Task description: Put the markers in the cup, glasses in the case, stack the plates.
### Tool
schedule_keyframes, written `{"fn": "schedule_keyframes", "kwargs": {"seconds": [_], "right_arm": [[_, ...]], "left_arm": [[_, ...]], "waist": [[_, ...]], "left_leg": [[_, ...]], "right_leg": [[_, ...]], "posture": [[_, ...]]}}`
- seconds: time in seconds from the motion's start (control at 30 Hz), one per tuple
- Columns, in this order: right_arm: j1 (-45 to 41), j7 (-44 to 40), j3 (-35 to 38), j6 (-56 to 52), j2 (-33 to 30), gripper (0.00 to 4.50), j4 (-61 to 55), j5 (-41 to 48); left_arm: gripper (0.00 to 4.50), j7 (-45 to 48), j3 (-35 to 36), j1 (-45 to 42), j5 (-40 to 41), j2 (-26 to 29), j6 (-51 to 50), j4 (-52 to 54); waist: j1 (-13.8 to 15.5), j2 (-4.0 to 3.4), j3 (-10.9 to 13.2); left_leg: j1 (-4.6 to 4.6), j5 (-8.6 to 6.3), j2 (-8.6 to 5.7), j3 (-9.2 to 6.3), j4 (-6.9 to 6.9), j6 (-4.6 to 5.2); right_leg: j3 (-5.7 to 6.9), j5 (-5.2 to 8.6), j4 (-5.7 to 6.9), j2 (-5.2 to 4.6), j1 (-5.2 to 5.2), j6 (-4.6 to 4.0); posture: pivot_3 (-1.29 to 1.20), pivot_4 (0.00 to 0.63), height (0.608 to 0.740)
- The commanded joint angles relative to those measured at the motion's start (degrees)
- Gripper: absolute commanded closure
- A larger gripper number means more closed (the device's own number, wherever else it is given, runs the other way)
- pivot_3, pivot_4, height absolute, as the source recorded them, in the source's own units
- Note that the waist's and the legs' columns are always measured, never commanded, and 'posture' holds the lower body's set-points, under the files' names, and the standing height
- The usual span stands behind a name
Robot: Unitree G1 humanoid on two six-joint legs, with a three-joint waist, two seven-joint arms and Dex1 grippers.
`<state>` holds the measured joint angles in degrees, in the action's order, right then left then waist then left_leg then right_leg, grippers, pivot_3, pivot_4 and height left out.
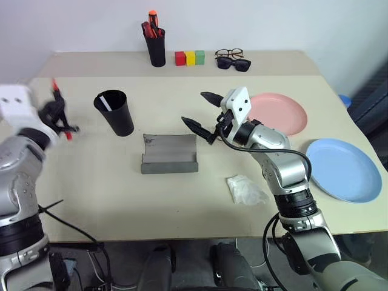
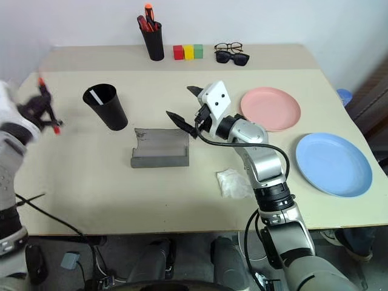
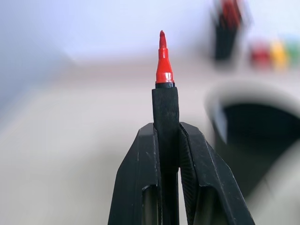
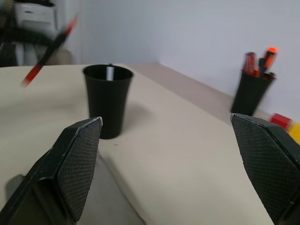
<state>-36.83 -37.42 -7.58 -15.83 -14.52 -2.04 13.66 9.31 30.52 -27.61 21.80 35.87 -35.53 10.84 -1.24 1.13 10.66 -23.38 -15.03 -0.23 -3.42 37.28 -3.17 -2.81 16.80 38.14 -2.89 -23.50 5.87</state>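
Beige desk (image 1: 182, 200) against a pale wall, task things spread across it. Largest first: light blue plate (image 1: 343, 168) at right edge, salmon pink plate (image 1: 280, 113) just behind and left of it, apart, not stacked. Grey case (image 1: 170, 154) lying open mid-desk, empty. Black cup (image 1: 115, 112) upright left of case, white marker (image 1: 105, 100) already inside, leaning on the wall. Wire-frame glasses (image 1: 229, 53) at back edge, touching black sunglasses (image 1: 234, 63). Pen holder (image 1: 156, 45) with red and orange pens, three colour blocks (image 1: 190, 57) beside it. Crumpled white wrapper (image 1: 247, 190) near front.

Step in hand, by judgement: second marker into cup. Left end effector (image 1: 60, 118) pinched tight on red marker (image 3: 163, 65), held up off desk, left of cup and well apart from it. Right end effector (image 1: 203, 112) spread wide, empty, hovering over desk behind case.

Marker long axis running along the fingers in left wrist view, black section clamped, red tip sticking out past fingertips. In head view, tilted near upright, one red end up past the fingertips, other red end low and toward cup.

Next move, likely: carry across over cup rim, tip marker closer to vertical, line up with opening beside white marker, then release. Risk: clipping rim and knocking cup over.
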Motion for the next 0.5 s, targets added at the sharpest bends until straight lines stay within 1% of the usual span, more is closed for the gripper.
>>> {"fn": "schedule_keyframes", "kwargs": {"seconds": [0.03,0.07,0.13,0.2,0.33,0.4,0.5], "right_arm": [[-1.35,-0.32,-0.33,1.22,1.14,0.00,-1.12,0.39],[-1.52,-0.32,-0.40,1.30,1.32,0.00,-0.93,0.37],[-2.13,-0.22,-0.62,1.50,2.09,0.00,-0.72,0.44],[-2.52,-0.12,-0.72,1.56,2.65,0.00,-0.74,0.46],[-4.36,1.42,-1.64,-0.26,6.80,0.00,-3.34,2.03],[-4.84,2.25,-2.17,-1.23,8.84,0.00,-4.46,2.54],[-4.53,2.94,-2.92,-1.63,10.40,0.00,-5.10,2.17]], "left_arm": [[4.47,-3.22,-2.43,-6.57,-3.91,-1.56,9.85,-3.00],[4.47,-3.31,-3.56,-8.08,-4.49,-2.15,11.40,-4.06],[4.47,-1.65,-9.47,-12.10,-7.81,-3.69,16.29,-8.40],[4.47,-0.18,-13.03,-13.88,-10.36,-4.35,20.03,-11.95],[4.47,-0.75,-14.79,-15.48,-12.22,-6.95,26.54,-20.75],[4.47,-0.62,-15.61,-15.24,-12.97,-7.80,29.14,-22.93],[4.47,-0.61,-16.27,-14.62,-13.74,-8.84,31.73,-24.87]], "waist": [[0.31,0.00,-0.01],[0.55,0.01,-0.01],[0.65,0.02,-0.02],[0.54,0.02,-0.02],[-0.57,0.01,-0.03],[-1.38,0.01,-0.02],[-1.44,0.01,-0.03]], "left_leg": [[0.00,0.00,-0.01,0.00,0.02,0.00],[0.01,-0.01,-0.02,0.02,0.02,0.02],[0.00,-0.01,-0.04,0.02,0.02,0.02],[-0.01,-0.01,-0.09,0.02,0.05,0.02],[0.02,-0.01,-0.03,0.10,0.01,0.02],[0.00,0.01,0.04,0.07,-0.03,-0.01],[-0.04,0.01,0.06,0.10,-0.04,-0.02]], "right_leg": [[0.00,0.00,-0.01,0.01,0.01,0.00],[0.00,0.00,0.00,-0.01,0.02,0.00],[0.01,0.00,-0.01,-0.01,0.03,0.01],[0.03,0.00,0.00,0.00,0.05,0.01],[-0.04,0.00,0.06,0.10,-0.06,0.01],[-0.04,0.00,0.14,0.16,-0.16,0.00],[-0.04,0.00,0.23,0.16,-0.27,0.00]], "posture": [[0.00,0.150,0.740],[0.00,0.150,0.740],[0.00,0.150,0.740],[0.00,0.150,0.740],[0.00,0.150,0.740],[0.00,0.150,0.740],[0.00,0.150,0.740]]}}
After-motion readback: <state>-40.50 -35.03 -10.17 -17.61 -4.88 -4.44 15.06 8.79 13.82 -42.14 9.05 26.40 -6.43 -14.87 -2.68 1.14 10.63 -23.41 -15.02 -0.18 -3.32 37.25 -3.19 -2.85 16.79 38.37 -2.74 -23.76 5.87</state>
